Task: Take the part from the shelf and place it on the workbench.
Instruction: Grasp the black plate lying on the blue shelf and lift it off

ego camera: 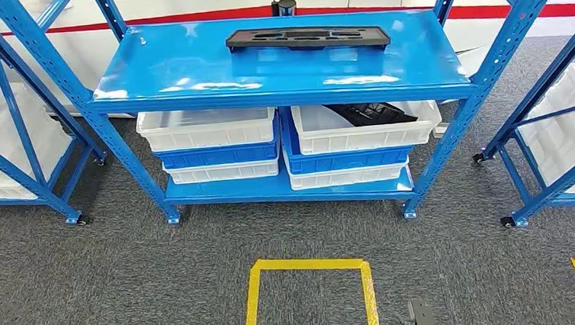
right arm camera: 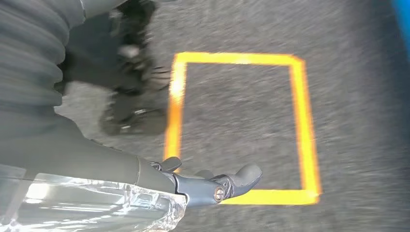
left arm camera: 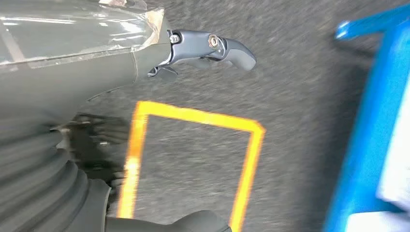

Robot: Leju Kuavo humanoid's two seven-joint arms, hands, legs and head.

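- Blue metal makes up the shelf in front of us, and more blue racks stand at the far left and far right.
- Our left hand hangs low over the grey carpet. Its fingers curve a little and hold nothing.
- A yellow tape square is on the floor just ahead of us.
- The black part lies flat on the top shelf, toward the back and a bit right of the middle. Nothing touches it.
- White and blue bins are stacked under the top shelf. The top right bin has something dark inside, but we cannot tell what it is.
- Our right hand hangs low too, loose and holding nothing.
- We think we are at the very start: getting close to the shelf. Next we need to step nearer and lift both arms up to the part.
- We can't see a workbench. Both wrist views are blurry, so the darker fingers are hard to make out. Our hands are cut off at the bottom of the head view.
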